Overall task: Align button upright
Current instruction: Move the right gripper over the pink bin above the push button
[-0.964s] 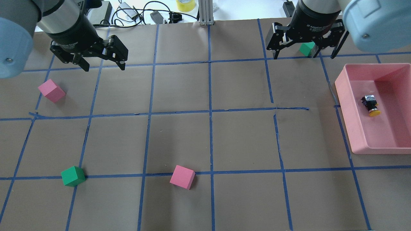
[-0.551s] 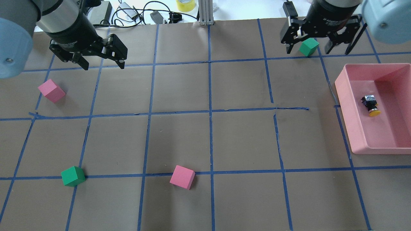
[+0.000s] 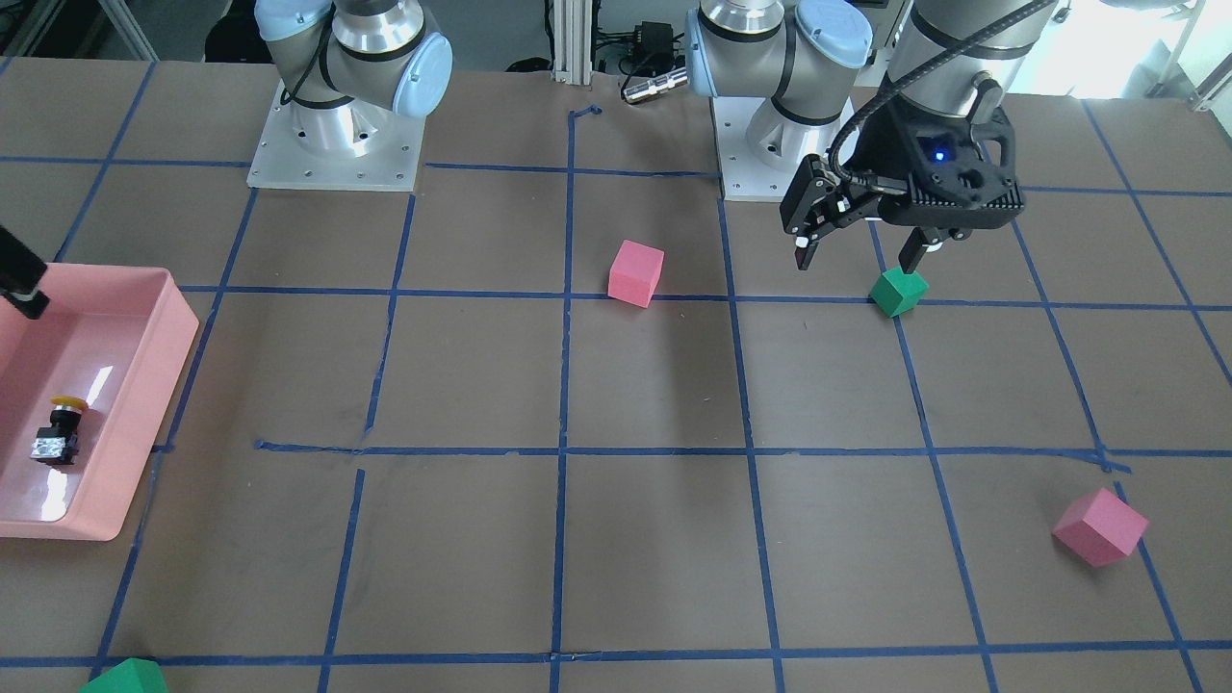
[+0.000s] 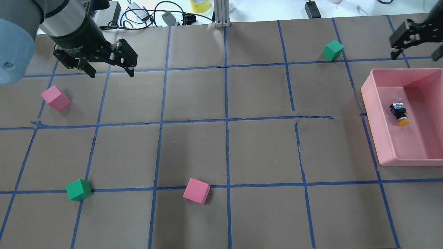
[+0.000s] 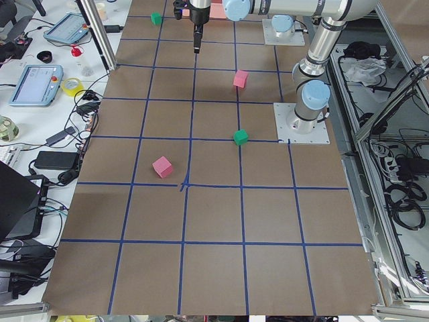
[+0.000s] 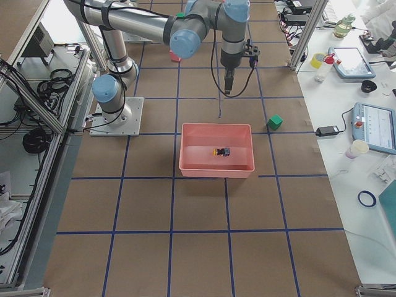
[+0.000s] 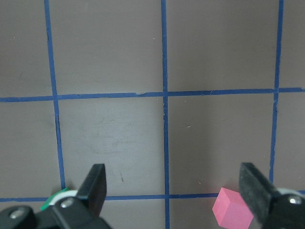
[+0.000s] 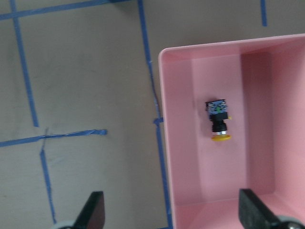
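A tiny yellow-capped button (image 4: 399, 114) is seen lying on its side on the floor of a pink tray (image 4: 408, 162), on the robot's right side of the table, with its cap turned toward the robot and clear of the walls. The right gripper (image 4: 413, 55) is held in the air near the tray's far rim, fingers (image 8: 95, 212) spread wide, nothing gripped. The left gripper (image 4: 112, 72) is likewise spread wide and empty, well apart from the tray.

No legible text or labels anywhere
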